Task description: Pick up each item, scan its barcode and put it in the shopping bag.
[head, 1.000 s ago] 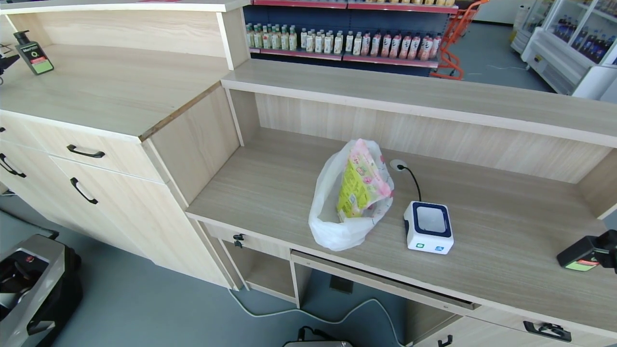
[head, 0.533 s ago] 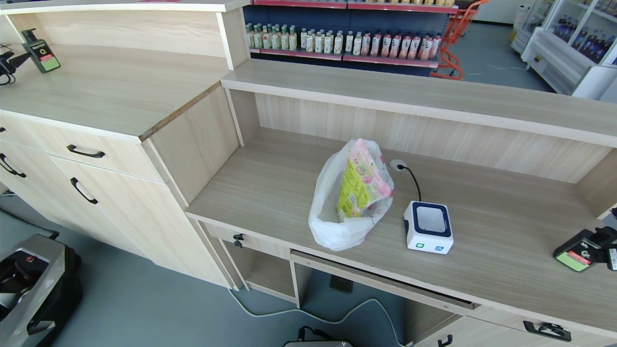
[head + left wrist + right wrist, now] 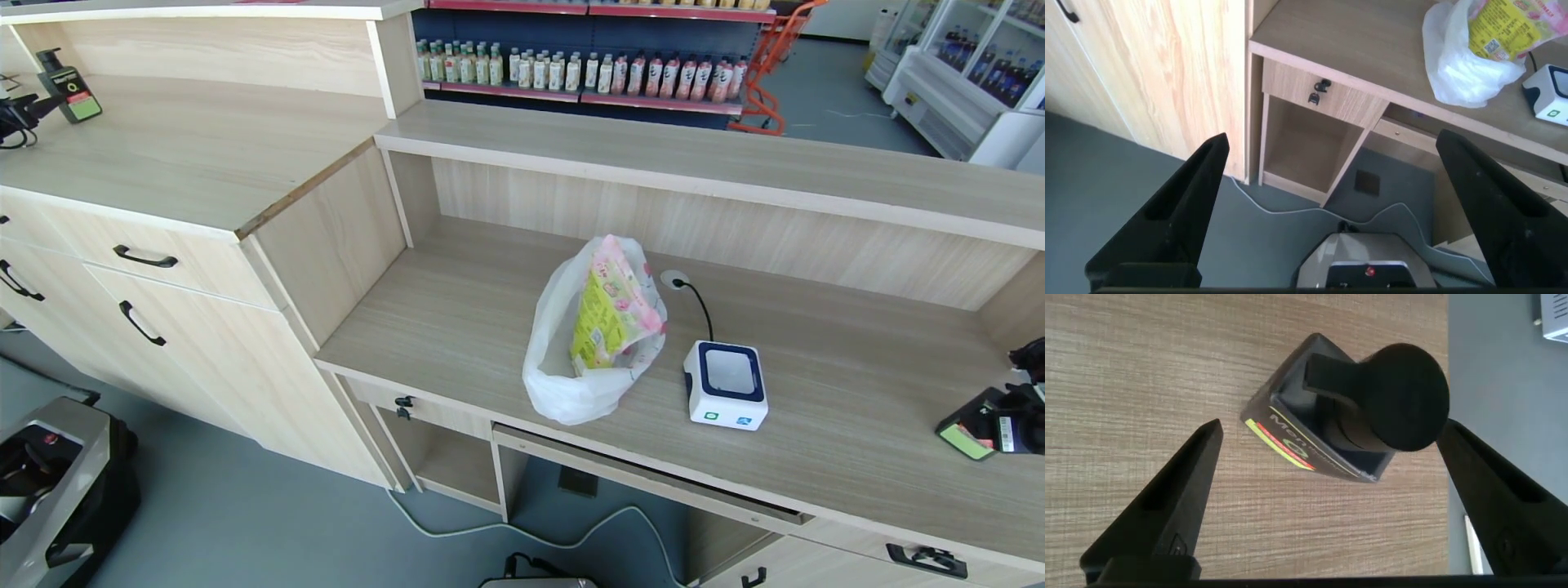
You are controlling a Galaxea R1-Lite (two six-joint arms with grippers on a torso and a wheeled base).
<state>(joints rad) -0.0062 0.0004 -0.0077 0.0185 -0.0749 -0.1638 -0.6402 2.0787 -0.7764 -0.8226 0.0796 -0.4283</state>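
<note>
Shopping bag (image 3: 563, 376) holds one snack packet (image 3: 612, 310); you have the pump bottle (image 3: 1315, 433) left to scan and bag, your right gripper (image 3: 1331, 429) spread wide above it, gripping nothing.

The shopping bag (image 3: 563, 371) and the scanner (image 3: 725, 384) stand near each other in the middle of the lower counter (image 3: 857, 359), with a narrow gap between them, and the scanner's cable (image 3: 700, 304) runs behind it toward the back wall (image 3: 735, 229). From the scanner to the dark bottle (image 3: 976, 423) at the right lies wide bare wood, open from above and from the front.
</note>
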